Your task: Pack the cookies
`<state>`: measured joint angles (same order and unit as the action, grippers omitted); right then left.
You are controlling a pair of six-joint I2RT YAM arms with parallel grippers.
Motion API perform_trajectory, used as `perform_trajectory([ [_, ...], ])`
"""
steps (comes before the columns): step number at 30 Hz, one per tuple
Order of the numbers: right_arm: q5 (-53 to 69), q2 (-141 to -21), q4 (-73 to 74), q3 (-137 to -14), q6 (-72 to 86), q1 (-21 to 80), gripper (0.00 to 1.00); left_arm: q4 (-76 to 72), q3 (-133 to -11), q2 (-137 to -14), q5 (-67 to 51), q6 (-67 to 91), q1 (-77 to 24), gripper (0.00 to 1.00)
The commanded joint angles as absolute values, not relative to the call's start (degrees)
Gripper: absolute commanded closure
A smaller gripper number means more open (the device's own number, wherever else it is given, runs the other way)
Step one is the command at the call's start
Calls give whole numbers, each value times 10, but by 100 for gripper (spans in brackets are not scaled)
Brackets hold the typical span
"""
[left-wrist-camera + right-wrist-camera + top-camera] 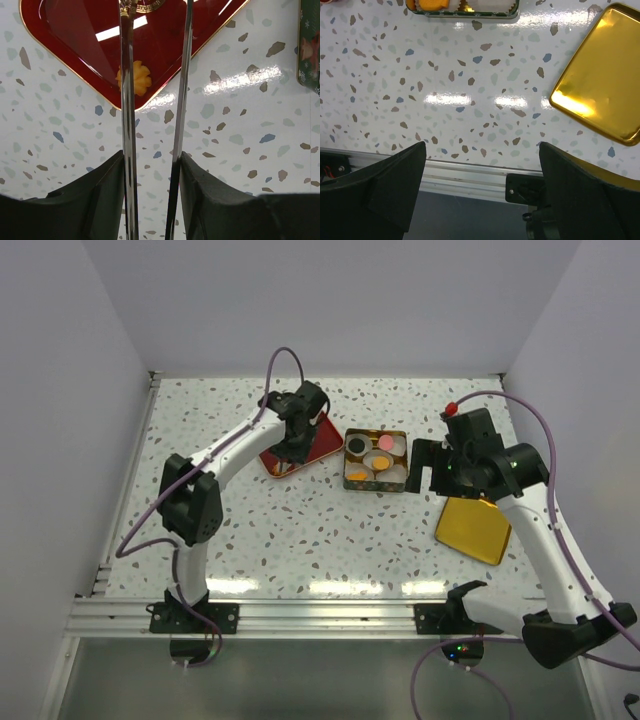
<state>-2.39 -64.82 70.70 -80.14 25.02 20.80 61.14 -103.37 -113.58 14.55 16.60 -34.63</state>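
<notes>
An orange flower-shaped cookie (135, 79) lies near the corner of the red tray (75, 35). My left gripper (152, 160) is partly open, holding thin metal tongs (128, 115), whose two blades stand apart above the tray; the left blade crosses in front of the cookie. In the top view the left gripper (292, 443) hangs over the red tray (322, 436). The open tin (376, 432) holds paper cups with a dark cookie (357, 448), a pink one (385, 443) and orange ones (380, 462). My right gripper (428, 472) is open and empty, just right of the tin.
A gold lid (473, 530) lies flat at the front right, also in the right wrist view (605, 90). The tin's near edge (465, 12) is at the top of that view. The table's metal front rail (465, 172) runs below the right gripper (482, 175).
</notes>
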Motion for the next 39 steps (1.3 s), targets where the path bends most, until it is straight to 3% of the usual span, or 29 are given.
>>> perform_trajectory([
  [1,-35,-643,704,-800,256,205,1,628,-1067,-1144,172,151,-347,51],
  [14,-40,-650,701,-801,259,204,1,631,-1090,-1176,161,135,-347,52],
  [24,-41,-651,700,-801,262,205,1,634,-1093,-1174,163,130,-347,65],
  [39,-43,-663,709,-828,249,204,1,659,-1181,-1142,118,130,-356,66],
])
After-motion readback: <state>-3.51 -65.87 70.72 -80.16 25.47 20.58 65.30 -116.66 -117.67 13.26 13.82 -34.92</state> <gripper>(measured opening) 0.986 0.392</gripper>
